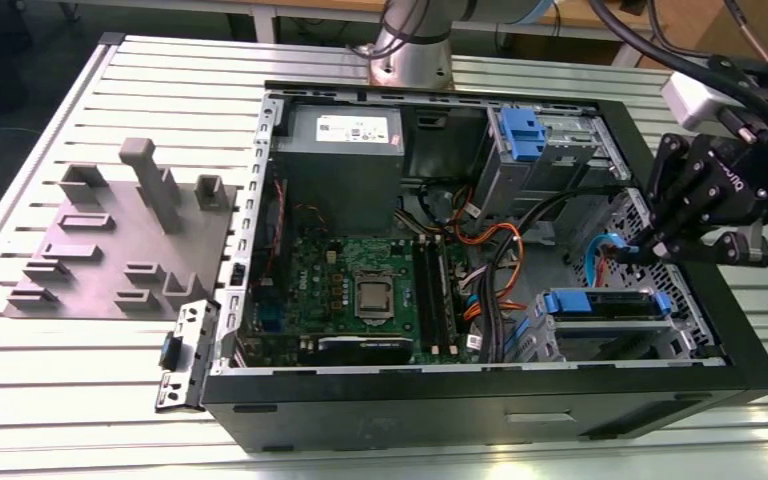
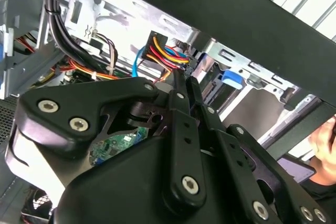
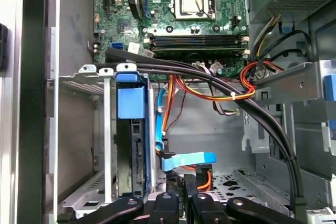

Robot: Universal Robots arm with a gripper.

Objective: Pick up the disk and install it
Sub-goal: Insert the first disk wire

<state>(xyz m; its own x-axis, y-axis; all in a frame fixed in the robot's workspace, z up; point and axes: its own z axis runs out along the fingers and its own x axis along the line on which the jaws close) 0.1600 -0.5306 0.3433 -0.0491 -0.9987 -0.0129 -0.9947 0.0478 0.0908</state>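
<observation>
The disk (image 1: 603,302) sits inside the metal drive cage (image 1: 560,340) at the near right corner of the open computer case, its blue carrier frame facing up. In the first wrist view the disk (image 3: 130,109) stands edge-on in the cage slot, its blue frame end showing. My gripper (image 1: 640,251) hangs over the case's right side, just above and behind the cage. It is shut on a blue flat cable and is apart from the disk. In both wrist views the gripper (image 3: 182,181) (image 2: 181,80) holds the blue flat cable (image 3: 181,160) beside the cage.
A thick black cable bundle (image 3: 226,85) and orange-red-yellow wires (image 1: 484,245) cross the case beside the cage. The motherboard (image 1: 357,290) fills the middle and a grey power supply (image 1: 344,135) the back. A grey fixture plate (image 1: 117,240) lies at the exterior view's left.
</observation>
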